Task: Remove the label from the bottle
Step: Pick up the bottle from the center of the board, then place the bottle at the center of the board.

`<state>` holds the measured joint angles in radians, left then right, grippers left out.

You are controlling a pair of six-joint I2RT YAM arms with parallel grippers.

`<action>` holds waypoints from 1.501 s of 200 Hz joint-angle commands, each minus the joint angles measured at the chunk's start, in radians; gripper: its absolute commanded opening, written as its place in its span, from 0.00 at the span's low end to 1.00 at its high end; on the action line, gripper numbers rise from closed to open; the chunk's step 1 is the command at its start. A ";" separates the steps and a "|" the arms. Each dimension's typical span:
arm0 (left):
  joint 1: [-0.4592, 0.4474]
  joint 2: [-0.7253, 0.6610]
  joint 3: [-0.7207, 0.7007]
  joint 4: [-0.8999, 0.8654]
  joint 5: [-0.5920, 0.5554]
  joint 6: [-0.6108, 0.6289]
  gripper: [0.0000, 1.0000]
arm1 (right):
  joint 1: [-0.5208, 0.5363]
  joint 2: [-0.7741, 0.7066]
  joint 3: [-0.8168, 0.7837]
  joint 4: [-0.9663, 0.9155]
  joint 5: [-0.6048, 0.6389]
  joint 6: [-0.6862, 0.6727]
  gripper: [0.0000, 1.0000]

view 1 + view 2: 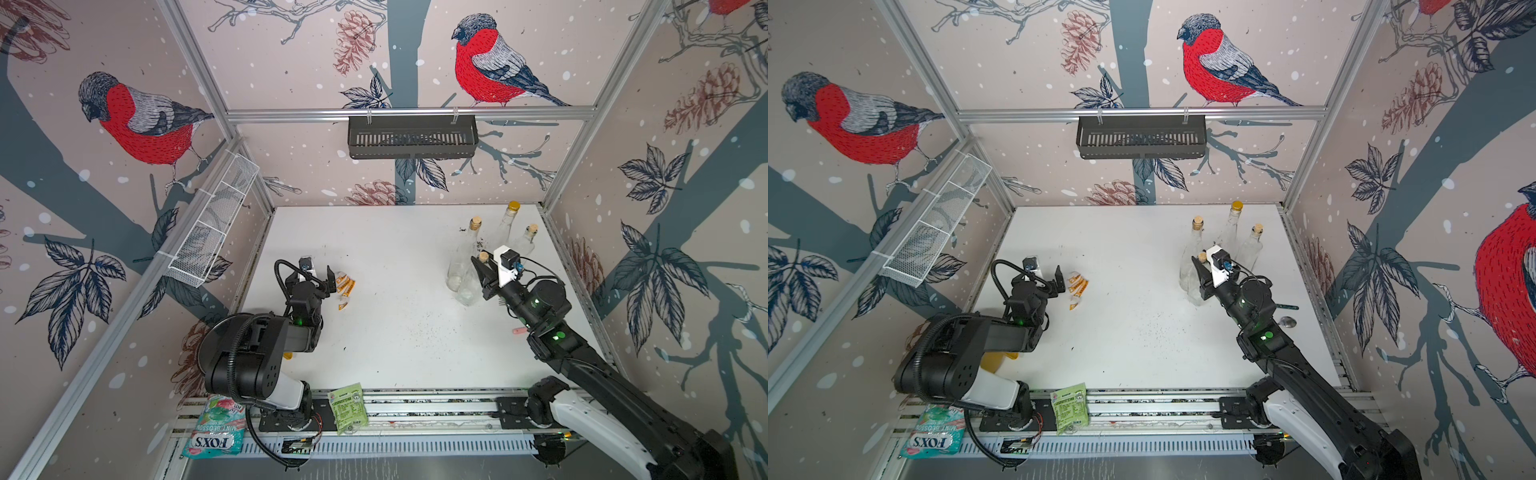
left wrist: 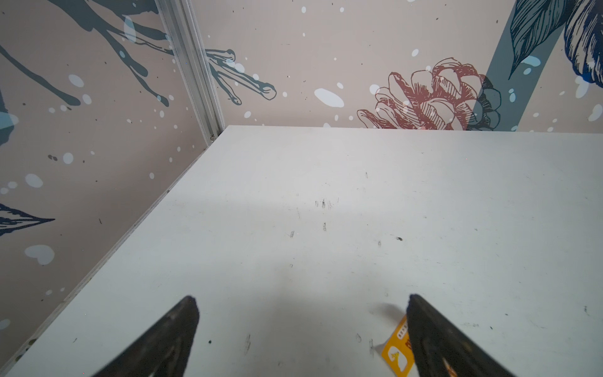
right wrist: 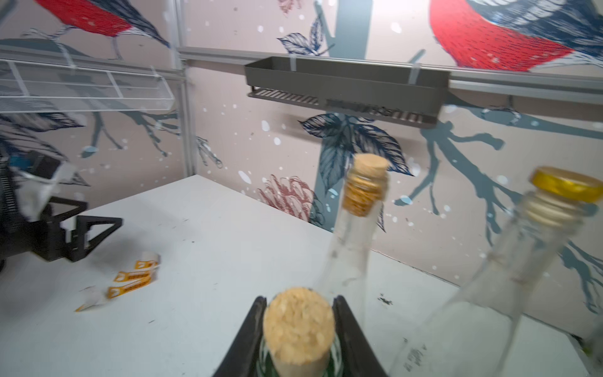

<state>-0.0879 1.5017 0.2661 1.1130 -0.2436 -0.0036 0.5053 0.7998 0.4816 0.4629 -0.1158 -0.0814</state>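
The right pincer (image 3: 300,298) is clamped on the corked neck of the clear glass bottle (image 1: 467,293), upright among other bottles (image 1: 505,232) on the table (image 1: 395,249), the left pincer (image 2: 301,297) stands apart and empty, and the glass is judged rigid, slippery and breakable, best held at the neck.

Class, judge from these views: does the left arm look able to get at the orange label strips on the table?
Likely yes: the left arm holds its jaws open right beside the orange label strips, with only bare table between.
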 commanded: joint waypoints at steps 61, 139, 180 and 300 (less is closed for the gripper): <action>0.003 -0.001 0.004 0.027 -0.002 -0.003 0.98 | 0.144 0.357 0.222 0.159 -0.044 -0.029 0.07; 0.004 -0.001 0.004 0.025 0.001 -0.003 0.98 | 0.093 0.597 0.296 0.314 -0.026 0.020 0.16; 0.004 -0.001 0.004 0.025 0.001 -0.003 0.98 | 0.088 0.599 0.275 0.350 -0.027 0.036 0.38; 0.004 -0.001 0.004 0.024 0.003 -0.003 0.98 | 0.099 0.296 0.128 0.291 0.094 -0.117 0.99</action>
<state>-0.0872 1.5017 0.2665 1.1130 -0.2417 -0.0048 0.6083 1.1820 0.6765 0.7609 -0.1555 -0.1379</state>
